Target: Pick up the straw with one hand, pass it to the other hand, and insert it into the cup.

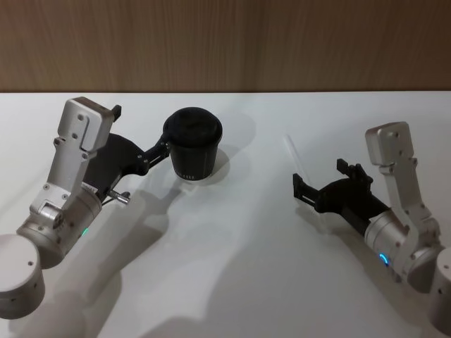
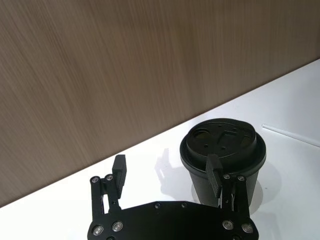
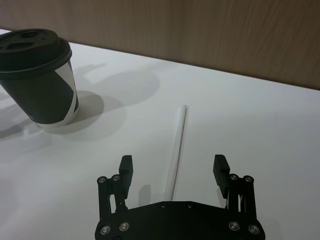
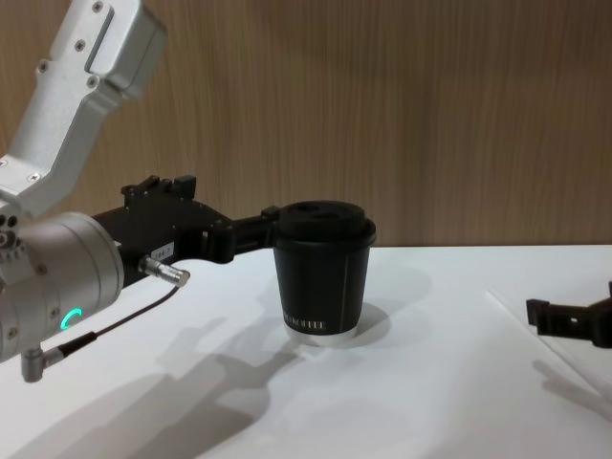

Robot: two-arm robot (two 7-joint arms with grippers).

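1. The cup [image 1: 192, 144] stands upright and lidded on the white desk [image 1: 246, 246], at 11 o'clock from the desk's middle in the head view.
2. The left gripper [image 2: 166, 172] sits at the cup's 9 o'clock, jaws spread, with one jaw right beside the cup's wall.
3. The straw [image 3: 179, 140] lies flat at the cup's 3 o'clock.
4. The right gripper [image 3: 173, 167] is at the straw's near end, jaws spread on either side of it and pinching nothing.

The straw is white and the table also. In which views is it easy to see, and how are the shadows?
Head view: the straw is a faint line, nearly lost on the white table. Right wrist view: it stands out best, with a thin dark line along its side. Chest view: soft, overlapping shadows lie around the cup.
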